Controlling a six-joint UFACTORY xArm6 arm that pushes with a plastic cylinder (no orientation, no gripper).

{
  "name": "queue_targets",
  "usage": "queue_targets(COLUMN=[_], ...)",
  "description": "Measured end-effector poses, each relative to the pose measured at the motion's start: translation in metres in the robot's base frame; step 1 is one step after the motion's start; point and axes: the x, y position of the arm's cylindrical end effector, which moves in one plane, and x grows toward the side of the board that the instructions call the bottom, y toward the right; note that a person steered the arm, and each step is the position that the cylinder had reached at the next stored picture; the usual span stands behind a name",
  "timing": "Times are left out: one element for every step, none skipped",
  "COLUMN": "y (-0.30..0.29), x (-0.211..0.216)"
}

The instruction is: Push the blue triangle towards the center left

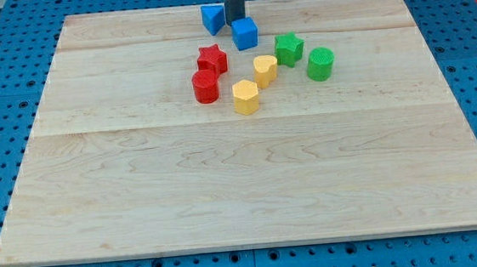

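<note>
My rod comes down from the view's top, and my tip (pixel 236 23) sits near the top middle of the wooden board (pixel 251 184). I have no pincer at all, just this dark rod, so nothing is pinched or spread. The blue triangle (pixel 212 19) is right beside my tip, on the view's left of it, close to the board's top edge. They look like they touch, but I cannot tell for sure. I also cannot tell which way the triangle points or which way its long side runs, because it is small and seen from the side. The blue cube (pixel 245 33) sits just below my tip, a little to the view's right. Lower down is a red star (pixel 212 60), and a red cylinder (pixel 205 87) is just under that. A yellow heart (pixel 265 69) and a yellow block (pixel 246 97) come next. A green star (pixel 289 48) and a green cylinder (pixel 320 63) sit on the view's right of the group.
</note>
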Motion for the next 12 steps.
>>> queue_targets(y=[0.0, 0.0, 0.0, -0.002, -0.013, -0.013, -0.012, -0.021, -0.052, -0.073, -0.076, -0.081], x=[0.013, 0.021, 0.026, 0.024, 0.002, -0.016, -0.036, -0.049, -0.048, -0.035, -0.017, 0.004])
